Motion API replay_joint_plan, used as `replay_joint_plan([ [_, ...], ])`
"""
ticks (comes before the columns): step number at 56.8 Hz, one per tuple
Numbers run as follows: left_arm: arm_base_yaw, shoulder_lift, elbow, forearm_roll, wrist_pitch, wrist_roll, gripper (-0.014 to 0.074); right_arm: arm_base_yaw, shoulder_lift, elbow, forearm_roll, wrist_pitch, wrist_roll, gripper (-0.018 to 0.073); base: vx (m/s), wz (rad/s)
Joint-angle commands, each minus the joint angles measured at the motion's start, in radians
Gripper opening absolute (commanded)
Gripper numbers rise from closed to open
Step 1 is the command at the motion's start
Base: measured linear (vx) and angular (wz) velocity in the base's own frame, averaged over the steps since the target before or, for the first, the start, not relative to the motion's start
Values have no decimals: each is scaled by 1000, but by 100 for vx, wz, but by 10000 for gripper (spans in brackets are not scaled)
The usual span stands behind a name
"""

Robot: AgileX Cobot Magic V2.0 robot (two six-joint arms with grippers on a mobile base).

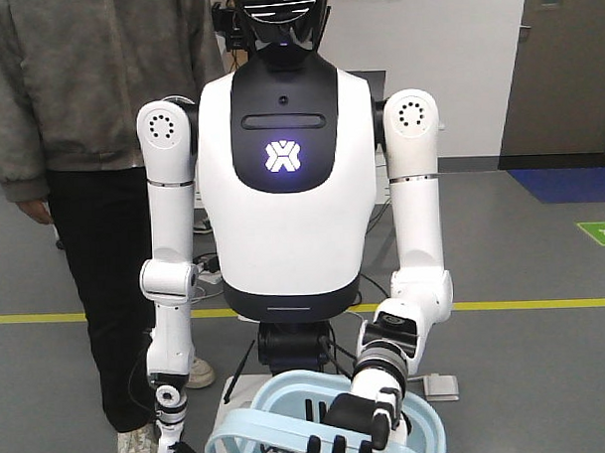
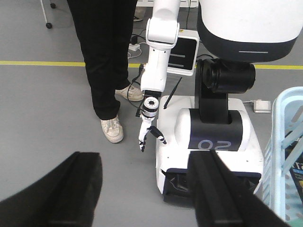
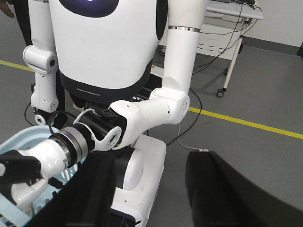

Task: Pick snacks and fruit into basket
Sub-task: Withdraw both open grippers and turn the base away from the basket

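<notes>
Light blue plastic basket point(image 1: 288, 384) with slotted sides and hoop handles sits low in front of a tall white robot point(image 1: 281, 187), and this is where the snacks and fruit must go. Inside the basket, right at its edge in the left wrist view, a dark box with yellow print point(image 2: 296, 171) shows; it is most likely one of the snacks. No fruit shows in any view. On the basket's rim rests the white robot's black and white hand point(image 1: 374, 418). It seems to be holding the basket, but I cannot tell how tightly. Back from the basket, the left gripper point(image 2: 144, 161) has its two dark fingers spread wide with nothing between them. The right gripper point(image 3: 149, 163), off to one side of the basket, is also wide apart and empty. Behind the basket stands a person in dark trousers and white shoes point(image 2: 102, 56), and a yellow line point(image 2: 38, 63) runs across the grey floor. I think the step now is to fetch the next snack or fruit. To do it well, grab the thing around its middle and bring it over the basket's open top. Stay away from the hoop handles and the hand on the rim, and go down low before letting go.
</notes>
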Motion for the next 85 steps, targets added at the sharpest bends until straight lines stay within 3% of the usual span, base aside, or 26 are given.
replay_joint_plan([
  [1, -1, 3, -31, 20, -68, -6, 495, -8, -7, -32, 26, -64, -5, 396, 0, 0],
  [33, -1, 5, -31, 20, -68, -6, 495, -8, -12, -32, 26, -65, -5, 396, -5, 5],
  [85, -1, 5, -31, 20, -68, -6, 495, -8, -3, -32, 26, -62, -5, 396, -27, 17],
])
